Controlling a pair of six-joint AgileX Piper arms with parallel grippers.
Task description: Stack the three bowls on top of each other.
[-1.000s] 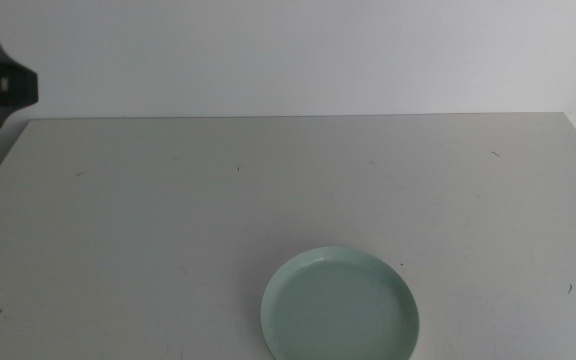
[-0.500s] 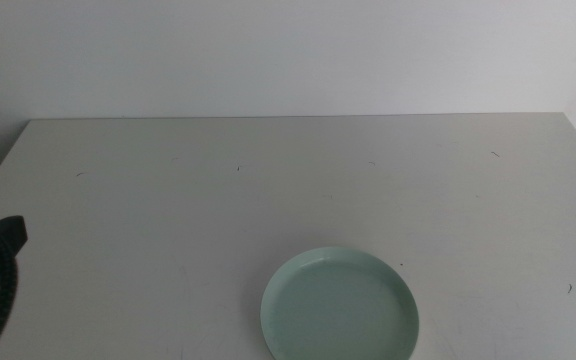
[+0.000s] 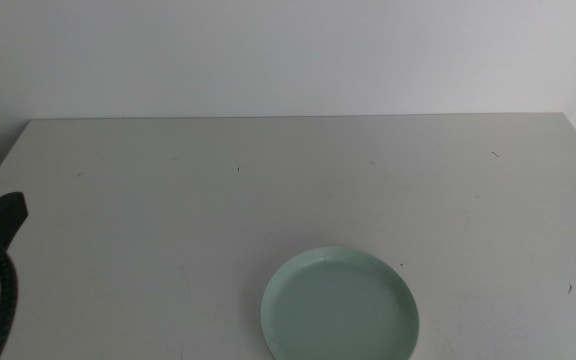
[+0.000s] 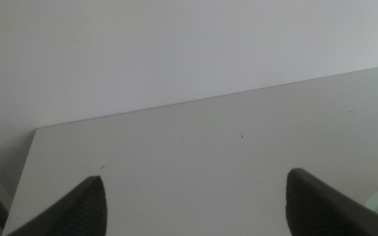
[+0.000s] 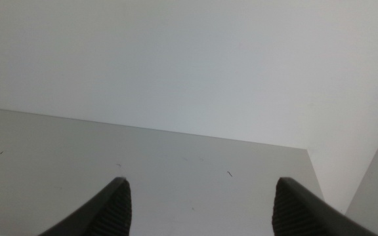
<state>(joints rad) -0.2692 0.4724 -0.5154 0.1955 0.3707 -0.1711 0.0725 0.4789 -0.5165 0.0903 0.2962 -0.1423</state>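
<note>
Mint green bowl [image 3: 340,305] is lying flat, near rim cropped; other bowls unseen. Left gripper [image 4: 195,200] is gaping wide and right gripper [image 5: 199,203] is part open, holding nothing.

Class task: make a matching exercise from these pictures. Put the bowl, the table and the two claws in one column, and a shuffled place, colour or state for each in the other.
1. mint green bowl
2. table
3. left claw
4. right claw

a. open, its arm at the middle view's left edge
b. near the table's front edge
c. part open, absent from the middle view
d. pale grey, bears the bowl

Pairs: 1-b, 2-d, 3-a, 4-c.
</note>
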